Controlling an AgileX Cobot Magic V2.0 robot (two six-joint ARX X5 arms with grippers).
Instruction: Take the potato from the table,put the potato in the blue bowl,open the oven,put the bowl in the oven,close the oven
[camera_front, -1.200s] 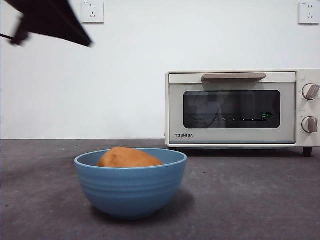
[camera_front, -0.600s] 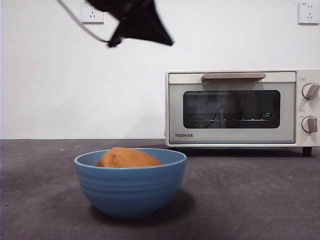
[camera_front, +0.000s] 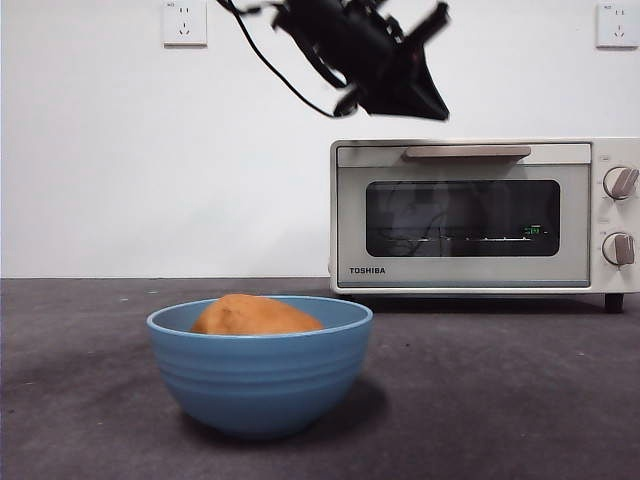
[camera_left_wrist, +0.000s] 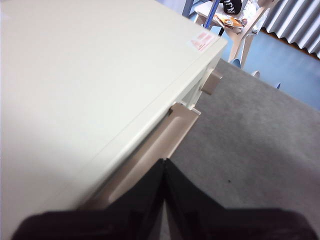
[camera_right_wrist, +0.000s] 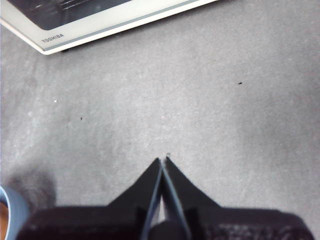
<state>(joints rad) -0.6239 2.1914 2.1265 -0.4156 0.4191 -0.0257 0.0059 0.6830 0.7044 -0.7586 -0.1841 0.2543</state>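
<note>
Potato (camera_front: 258, 314) sits in blue bowl (camera_front: 260, 370); we judge oven-opening step underway. Left end effector (camera_left_wrist: 164, 167) closed, empty, above oven (camera_front: 470, 215) handle (camera_front: 468, 152); next: hook handle.

Setting: robot test bench in a lab or workroom, not a home kitchen. Evidence: bare white wall (camera_front: 150, 160) with two power sockets (camera_front: 185, 22); dark grey table (camera_front: 480, 390) bearing one toaster oven (camera_front: 470, 215); beyond it, blue floor (camera_left_wrist: 285, 65), pale wooden furniture legs (camera_left_wrist: 250, 25) and grey corrugated sheeting (camera_left_wrist: 295, 22).
</note>
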